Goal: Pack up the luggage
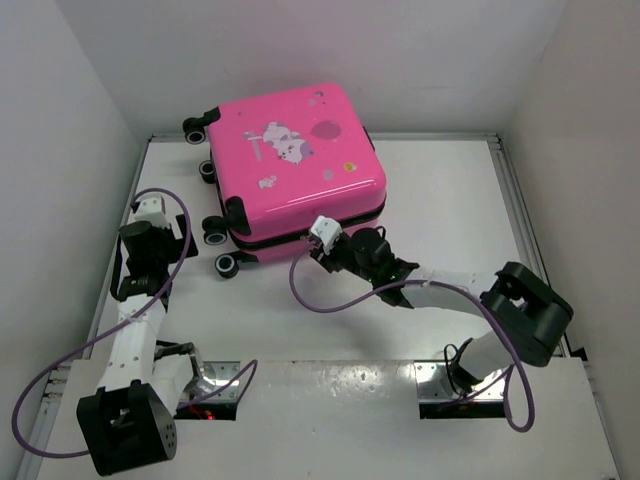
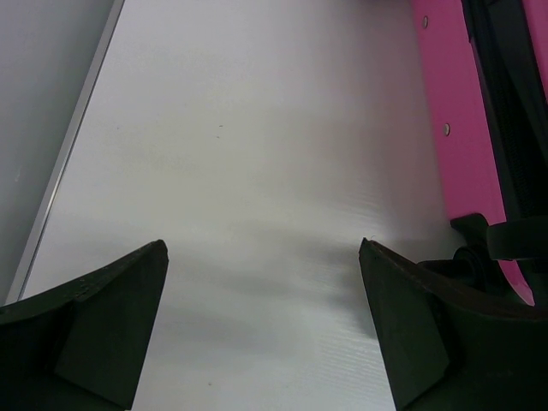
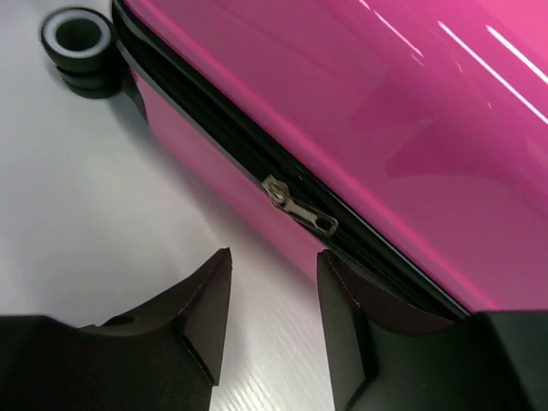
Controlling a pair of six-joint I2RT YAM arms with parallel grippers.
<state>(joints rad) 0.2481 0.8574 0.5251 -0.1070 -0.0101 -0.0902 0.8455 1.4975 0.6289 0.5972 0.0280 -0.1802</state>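
Presently, luggage (image 1: 300,165): one, lid down, on table (image 1: 430,200)
wheels (image 1: 228,263): four
zipper pull (image 3: 300,208): one, just beyond right hand (image 3: 274,254)
left hand (image 2: 261,244): released, wide
right hand: released, grasping nothing

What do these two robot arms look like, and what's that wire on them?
Both arms are white tubular links joined by chunky black joints: the left arm and the right arm. A thin purple cable loops loosely along each. Each ends in a gripper with two matte black wedge-shaped fingers, seen on the left gripper and the right gripper.
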